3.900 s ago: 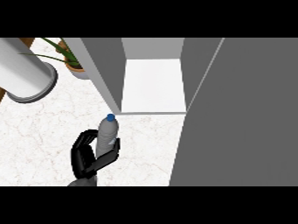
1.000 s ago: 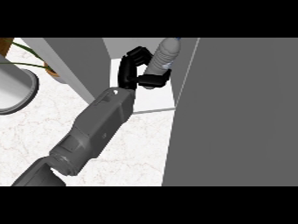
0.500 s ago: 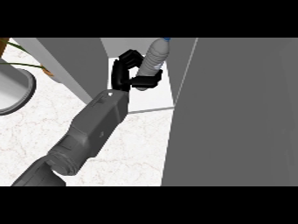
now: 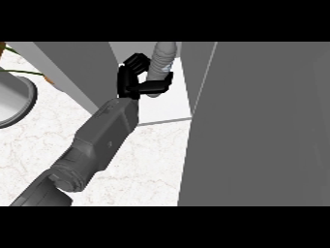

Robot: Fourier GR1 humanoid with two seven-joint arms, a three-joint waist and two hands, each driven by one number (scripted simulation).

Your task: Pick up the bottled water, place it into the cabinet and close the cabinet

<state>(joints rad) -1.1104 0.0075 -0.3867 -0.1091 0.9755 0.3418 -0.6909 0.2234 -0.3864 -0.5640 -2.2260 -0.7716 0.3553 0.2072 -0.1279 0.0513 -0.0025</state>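
Note:
The bottled water (image 4: pixel 162 59) is a pale translucent bottle, nearly upright inside the open cabinet; its cap is cut off at the view's top. My left hand (image 4: pixel 134 79) is shut on it, fingers curled round its left side and thumb (image 4: pixel 157 87) across its lower part. The grey forearm (image 4: pixel 103 138) reaches in from the lower left. Below the bottle lies the cabinet's white floor (image 4: pixel 173 107); whether the bottle touches it is hidden. My right hand does not show.
The cabinet's open grey door (image 4: pixel 267 126) fills the right half of the view. Its grey left wall (image 4: pixel 74 68) stands beside my hand. A white cylinder (image 4: pixel 3 99) and a potted plant (image 4: pixel 10 71) are at the far left on the marble counter (image 4: pixel 146 160).
Since 3.9 s ago the bottle was lifted from the counter into the cabinet. Over the last second the hand edged left and the bottle stood more upright, its blue cap leaving the view.

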